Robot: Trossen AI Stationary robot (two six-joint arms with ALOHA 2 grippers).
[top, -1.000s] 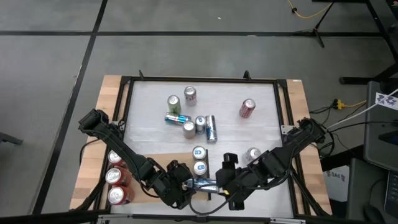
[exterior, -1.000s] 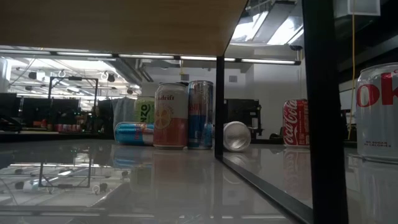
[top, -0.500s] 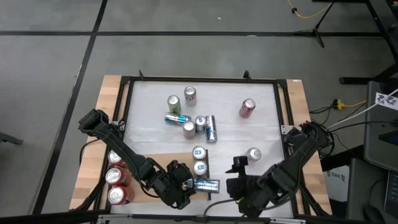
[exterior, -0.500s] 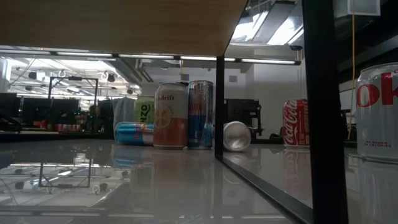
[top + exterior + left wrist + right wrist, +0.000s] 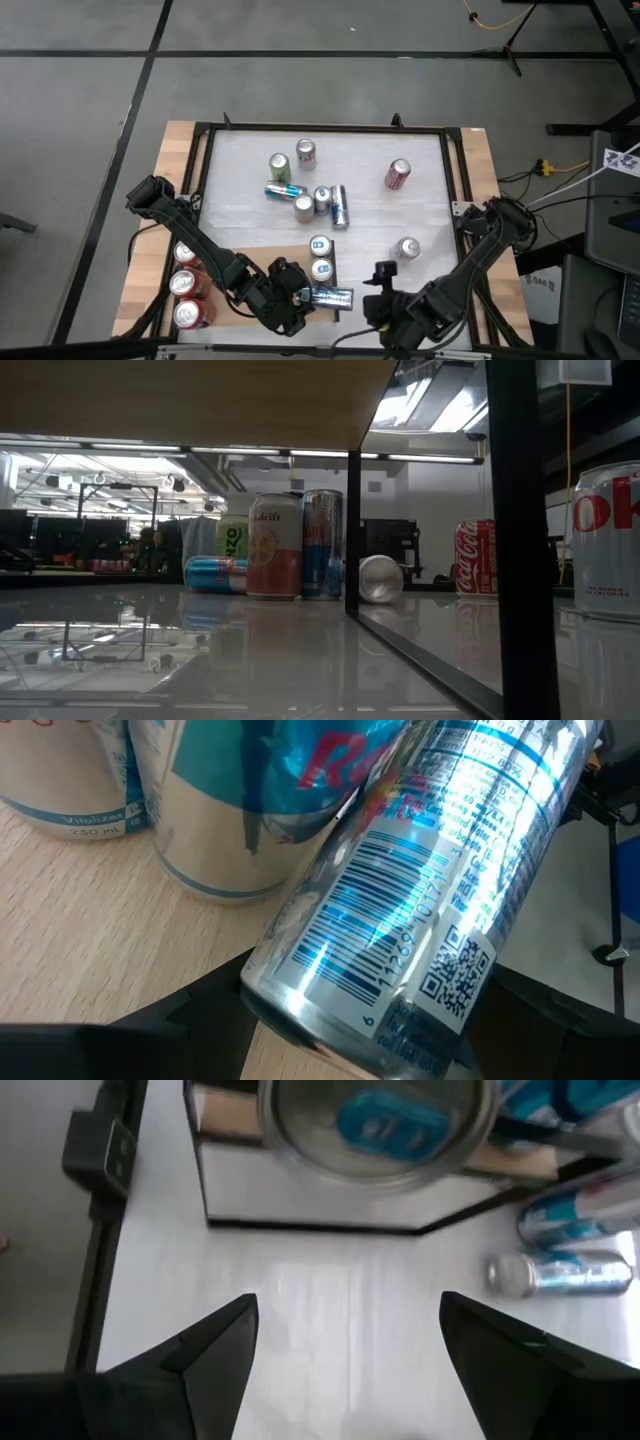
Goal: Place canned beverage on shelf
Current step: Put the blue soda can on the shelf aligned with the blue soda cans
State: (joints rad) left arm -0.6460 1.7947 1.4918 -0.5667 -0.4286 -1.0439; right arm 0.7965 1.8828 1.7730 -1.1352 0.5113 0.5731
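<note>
Three red cans (image 5: pixel 185 283) and two blue cans (image 5: pixel 320 257) already stand on the shelf (image 5: pixel 240 262), so part of the task looks done. Several more cans (image 5: pixel 305 190) wait on the white worktop (image 5: pixel 420 200), well apart from both pincers, so much is probably left.

The left pincer (image 5: pixel 300 303) is clamped on a silver-blue can (image 5: pixel 333 297). In the left wrist view this can (image 5: pixel 420 890) lies tilted across the dark fingers (image 5: pixel 190 1015), over the wood of the shelf (image 5: pixel 90 920), and it leans against a standing can (image 5: pixel 240 820) just in front of the pincer. It is not yet upright, so this step seems unfinished. The left arm reaches low along the near edge of the shelf.

The right pincer (image 5: pixel 378 300) stands apart and holds nothing; in its wrist view its fingers (image 5: pixel 210 1345) are spread over bare worktop. It is just beside the held can, and the right arm runs back toward the middle of the worktop's right edge.
</note>
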